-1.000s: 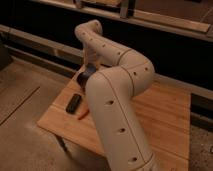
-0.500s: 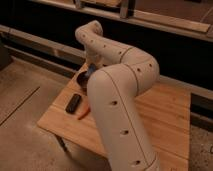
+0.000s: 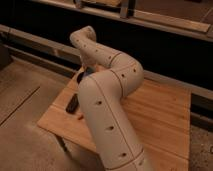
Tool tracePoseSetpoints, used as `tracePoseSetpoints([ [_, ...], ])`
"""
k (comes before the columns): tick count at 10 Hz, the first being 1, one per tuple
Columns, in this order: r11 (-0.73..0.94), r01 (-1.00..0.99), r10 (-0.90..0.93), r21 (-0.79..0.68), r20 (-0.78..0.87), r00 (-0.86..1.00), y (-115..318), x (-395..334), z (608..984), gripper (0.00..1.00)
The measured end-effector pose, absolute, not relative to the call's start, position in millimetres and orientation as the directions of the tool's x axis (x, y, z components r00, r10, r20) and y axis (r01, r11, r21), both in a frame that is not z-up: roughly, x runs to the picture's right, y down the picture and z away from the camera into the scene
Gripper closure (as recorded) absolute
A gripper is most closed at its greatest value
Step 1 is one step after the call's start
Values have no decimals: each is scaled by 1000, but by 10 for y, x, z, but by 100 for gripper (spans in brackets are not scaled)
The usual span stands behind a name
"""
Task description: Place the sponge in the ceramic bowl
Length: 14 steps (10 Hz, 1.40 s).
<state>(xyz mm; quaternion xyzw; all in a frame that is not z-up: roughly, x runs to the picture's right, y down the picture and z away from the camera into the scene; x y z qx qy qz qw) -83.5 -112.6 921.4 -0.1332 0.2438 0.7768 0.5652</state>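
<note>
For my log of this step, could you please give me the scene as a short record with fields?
surface: wooden table
arm: pale robot arm bent over the table, filling the foreground
gripper: gripper at the table's far left, mostly hidden behind the arm
ceramic bowl: ceramic bowl beside the gripper, partly hidden by the arm
sponge: not clearly visible
other items: dark flat object near the left edge; small orange item in front of it

We had one camera, high and close behind the cream-white jointed robot arm point(image 3: 107, 107), facing down over the light wooden table point(image 3: 162, 115); gripper point(image 3: 85, 70) sat near its far-left edge, mostly hidden.
</note>
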Motion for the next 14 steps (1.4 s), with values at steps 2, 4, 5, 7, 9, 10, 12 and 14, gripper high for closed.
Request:
tracePoseSetpoints([
  [2,-252,-942,799,223,-501,-333,-1098,-903,9236,100],
  [4,-252,-941,790,224,-515,-334,-1050,-950,9224,100],
  [5,-251,-940,787,230,-517,-337,-1034,-947,9213,100],
  [7,-249,-939,786,239,-517,-340,-1020,-948,9183,100],
  [9,-252,-934,779,253,-519,-351,-986,-918,9143,92],
  [10,-257,-931,774,260,-521,-360,-972,-897,9125,82],
  [12,-265,-926,766,270,-524,-372,-956,-872,9104,60],
  [14,-268,-924,761,273,-528,-377,-949,-872,9092,42],
])
